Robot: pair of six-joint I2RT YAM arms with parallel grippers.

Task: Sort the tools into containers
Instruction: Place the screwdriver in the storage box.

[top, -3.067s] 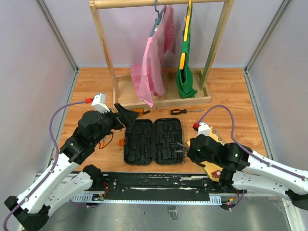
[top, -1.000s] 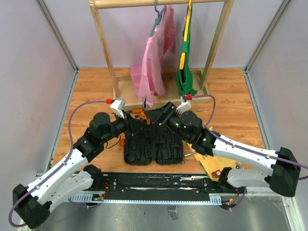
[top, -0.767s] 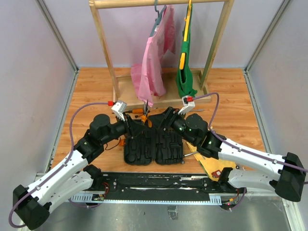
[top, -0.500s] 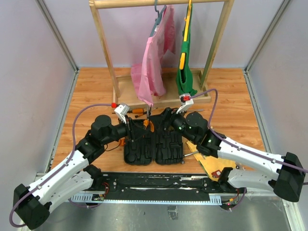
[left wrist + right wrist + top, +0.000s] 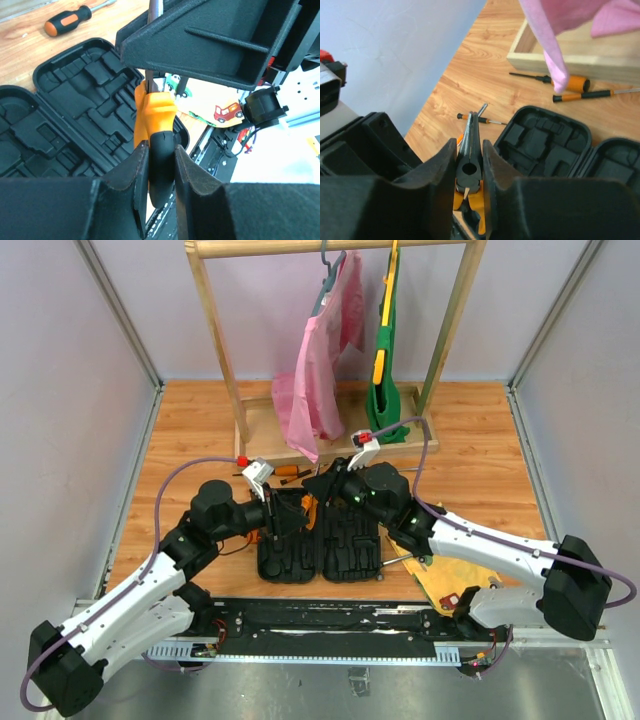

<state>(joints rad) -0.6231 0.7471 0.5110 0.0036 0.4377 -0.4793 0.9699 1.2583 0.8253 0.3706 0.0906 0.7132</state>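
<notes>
Orange-handled pliers (image 5: 308, 505) hang in the air over the left half of the open black case (image 5: 345, 550), held from both ends. My left gripper (image 5: 285, 512) is shut on the black-tipped orange handle (image 5: 155, 117), which sits pinched between its pads. My right gripper (image 5: 320, 490) is shut on the pliers' dark metal head (image 5: 470, 132), nose pointing away from that camera. In the left wrist view the right gripper's black body (image 5: 200, 40) fills the top. The case's moulded slots (image 5: 547, 142) show no tools where visible. Orange-and-black screwdrivers (image 5: 572, 82) lie on the wood beyond the case.
A wooden clothes rack (image 5: 335, 440) with pink (image 5: 320, 370) and green (image 5: 385, 380) garments stands behind the case. A thin screwdriver (image 5: 477, 119) lies left of the case. The yellow picture board (image 5: 440, 585) lies at the front right, under my right arm.
My right gripper has swung left to meet the left one, opened, and shut on the pliers' head. The left gripper has closed on the handle and shifted slightly right.
</notes>
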